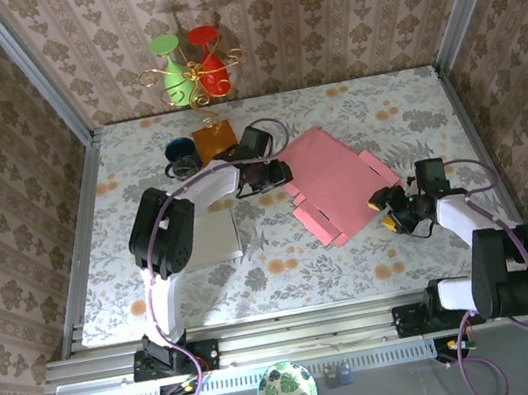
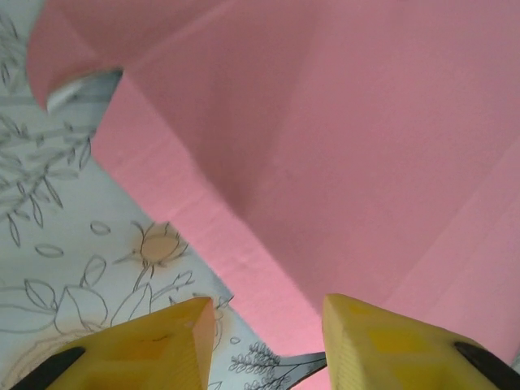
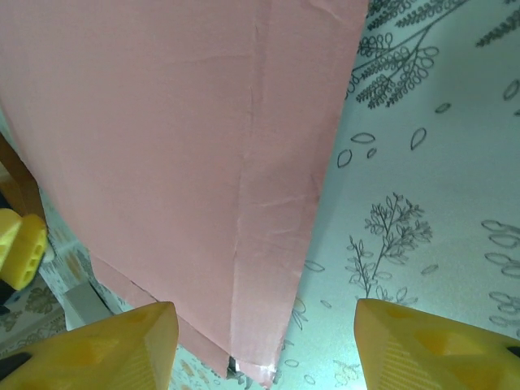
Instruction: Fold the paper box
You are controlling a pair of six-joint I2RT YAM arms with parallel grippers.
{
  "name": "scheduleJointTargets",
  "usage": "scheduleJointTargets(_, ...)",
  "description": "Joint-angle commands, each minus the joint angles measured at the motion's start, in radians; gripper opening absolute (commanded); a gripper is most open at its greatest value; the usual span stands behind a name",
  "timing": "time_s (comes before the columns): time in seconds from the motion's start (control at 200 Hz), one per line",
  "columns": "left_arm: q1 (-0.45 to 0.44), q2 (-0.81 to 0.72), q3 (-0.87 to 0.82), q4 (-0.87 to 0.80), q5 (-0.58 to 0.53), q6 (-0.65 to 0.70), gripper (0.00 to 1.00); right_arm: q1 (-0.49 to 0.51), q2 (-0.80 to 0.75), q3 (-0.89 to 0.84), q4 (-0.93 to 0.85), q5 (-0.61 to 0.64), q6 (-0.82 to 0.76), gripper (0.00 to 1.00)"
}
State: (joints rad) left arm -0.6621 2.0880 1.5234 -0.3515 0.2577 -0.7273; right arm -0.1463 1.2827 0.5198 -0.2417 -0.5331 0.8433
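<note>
The pink box (image 1: 337, 180) lay opened out almost flat near the middle of the table (image 1: 400, 104), between the two arms, its creases and small end tabs showing. The left gripper (image 1: 283, 173) sat at the sheet's left edge. Its yellow fingers (image 2: 154, 341) were parted, the pink border ran across the gap, and nothing looked pinched in the wrist view. The right gripper (image 1: 385, 210) faced the opposite corner, its fingers (image 3: 114, 345) spread wide on either side of the sheet's tip, gripping nothing. One flap near the left gripper curled up a little; otherwise no wall stood. By that look the folding had barely begun, with sides, tabs and closure all left to do.
</note>
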Motion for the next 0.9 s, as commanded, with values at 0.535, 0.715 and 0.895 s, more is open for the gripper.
scheduleJointTargets(0.535, -0.006, 0.016, 0.052, -0.018, 0.015, 0.023, 0.39, -0.004, 0.151, -0.028, 0.242, -0.064, -0.017, 0.59)
scheduleJointTargets(0.715, -0.010, 0.020, 0.043, -0.011, 0.024, 0.022, 0.39, -0.004, 0.164, -0.022, 0.236, -0.054, -0.019, 0.58)
scheduleJointTargets(0.895, -0.014, 0.034, 0.046, -0.014, 0.030, 0.027, 0.38, -0.004, 0.163, -0.055, 0.320, -0.073, 0.006, 0.58)
